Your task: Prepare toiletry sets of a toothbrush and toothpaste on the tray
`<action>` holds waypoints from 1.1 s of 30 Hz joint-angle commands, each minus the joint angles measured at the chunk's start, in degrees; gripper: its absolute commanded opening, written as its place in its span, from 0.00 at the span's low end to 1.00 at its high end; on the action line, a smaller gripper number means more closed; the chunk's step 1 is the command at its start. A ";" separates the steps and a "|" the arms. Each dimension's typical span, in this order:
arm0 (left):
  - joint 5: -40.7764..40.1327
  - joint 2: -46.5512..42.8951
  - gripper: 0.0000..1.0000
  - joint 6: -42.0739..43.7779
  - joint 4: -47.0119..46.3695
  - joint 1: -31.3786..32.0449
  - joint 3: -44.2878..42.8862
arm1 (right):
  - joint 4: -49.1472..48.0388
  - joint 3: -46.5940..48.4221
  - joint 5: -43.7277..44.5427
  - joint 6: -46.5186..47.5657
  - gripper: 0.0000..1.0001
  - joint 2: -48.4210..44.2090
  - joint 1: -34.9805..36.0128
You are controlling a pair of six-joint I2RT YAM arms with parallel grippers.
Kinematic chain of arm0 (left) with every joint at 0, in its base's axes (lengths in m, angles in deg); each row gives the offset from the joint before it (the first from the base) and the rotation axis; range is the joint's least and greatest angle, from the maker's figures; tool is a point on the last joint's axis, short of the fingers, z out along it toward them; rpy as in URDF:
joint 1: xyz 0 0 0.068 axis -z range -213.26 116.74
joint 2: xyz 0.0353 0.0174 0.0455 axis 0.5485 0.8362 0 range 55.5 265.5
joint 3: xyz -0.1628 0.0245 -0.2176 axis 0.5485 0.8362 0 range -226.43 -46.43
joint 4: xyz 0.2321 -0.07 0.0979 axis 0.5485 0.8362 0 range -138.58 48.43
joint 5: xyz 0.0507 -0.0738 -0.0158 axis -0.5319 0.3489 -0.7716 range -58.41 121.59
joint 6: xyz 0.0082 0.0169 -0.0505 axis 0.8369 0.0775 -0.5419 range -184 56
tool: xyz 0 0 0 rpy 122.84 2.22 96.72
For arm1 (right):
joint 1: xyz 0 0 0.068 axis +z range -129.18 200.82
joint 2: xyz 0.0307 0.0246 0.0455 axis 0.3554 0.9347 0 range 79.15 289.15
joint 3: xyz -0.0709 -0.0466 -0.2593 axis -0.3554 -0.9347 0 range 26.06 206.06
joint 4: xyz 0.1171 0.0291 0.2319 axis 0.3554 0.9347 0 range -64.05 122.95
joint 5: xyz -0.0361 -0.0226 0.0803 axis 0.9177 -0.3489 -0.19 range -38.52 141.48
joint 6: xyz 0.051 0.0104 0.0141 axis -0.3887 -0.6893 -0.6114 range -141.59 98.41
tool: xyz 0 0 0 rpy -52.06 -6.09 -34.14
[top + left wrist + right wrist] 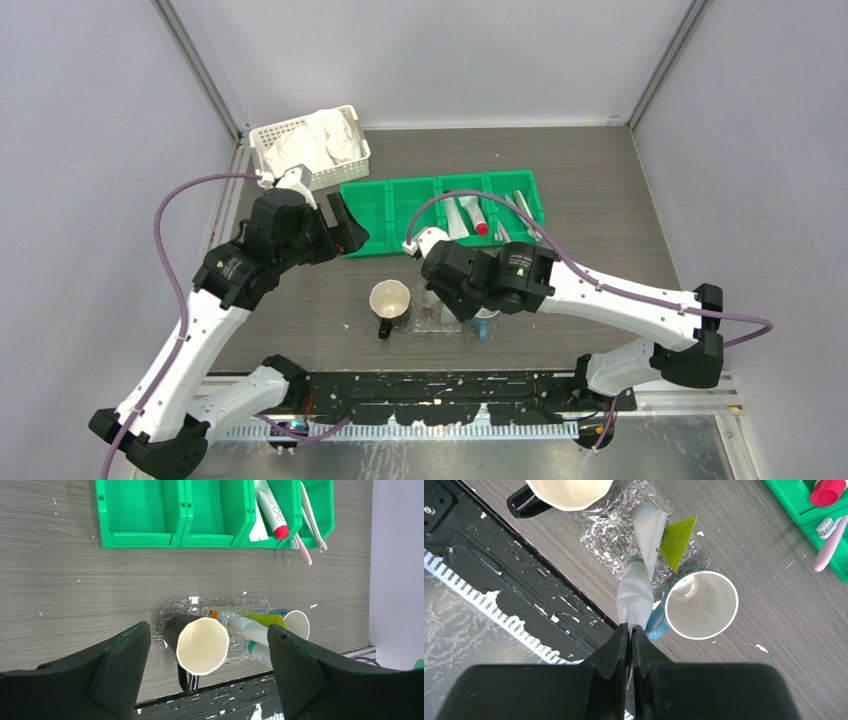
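**Q:** Where the white toothpaste tube (635, 592) is pinched by its crimped tail, which way does it run?

**A:** Straight away from the right gripper (630, 628), which is closed tight on that tail. The cap end reaches the clear tray (599, 535), beside the blue mug (701, 605). The right arm is nearer.

**Q:** Containers?

**A:** The tray bears a second white tube (649, 522), a yellow-green tube (678, 542) and a black mug (569, 487). The green bin (140, 535) holds a red-capped tube (272, 512) and a pink toothbrush (303, 554). The left gripper (207, 630) is spread wide, holding nothing.

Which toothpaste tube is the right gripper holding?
The teal-capped white tube beside the blue-handled mug; the orange-capped tube and yellow-green tube lie ungripped on the tray.
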 commanded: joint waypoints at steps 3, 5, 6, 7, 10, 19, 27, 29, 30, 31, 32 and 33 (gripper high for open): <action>-0.65 -1.05 0.87 0.93 -1.72 -0.47 0.16 | -3.25 -0.22 1.69 1.25 0.01 0.82 0.35; -0.69 -1.05 0.87 1.00 -1.74 -0.56 0.32 | -3.46 -0.51 1.78 1.40 0.01 1.21 0.33; -0.69 -1.09 0.87 1.02 -1.72 -0.60 0.39 | -3.51 -0.56 1.93 1.41 0.01 1.31 0.39; -0.69 -1.09 0.88 1.02 -1.76 -0.64 0.42 | -3.67 -0.81 2.02 1.43 0.01 1.47 0.34; -0.61 -1.09 0.88 1.03 -1.81 -0.65 0.55 | -4.04 -1.21 2.34 1.62 0.01 2.02 0.40; -0.52 -1.11 0.88 1.10 -1.82 -0.82 0.78 | -5.18 -2.51 2.88 1.91 0.04 2.76 -0.39; -0.19 -0.76 0.88 1.11 -2.24 -1.00 1.03 | -6.22 -3.70 3.04 2.28 0.23 2.66 -1.34; -0.08 -0.59 0.88 1.11 -2.38 -1.07 1.06 | -6.46 -3.95 2.80 2.45 0.23 2.73 -1.65; -0.10 -0.57 0.88 1.04 -2.41 -1.08 1.10 | -6.47 -3.90 2.79 2.50 0.23 2.73 -1.75; -0.08 -0.57 0.88 1.05 -2.42 -1.09 1.08 | -6.47 -3.76 2.98 2.58 0.23 2.59 -1.76; -0.08 -0.50 0.88 1.09 -2.42 -1.09 1.05 | -6.39 -3.53 3.26 2.51 0.23 2.26 -1.73; -0.08 -0.48 0.88 1.11 -2.42 -1.09 0.96 | -6.38 -3.11 3.56 2.43 0.25 1.73 -1.74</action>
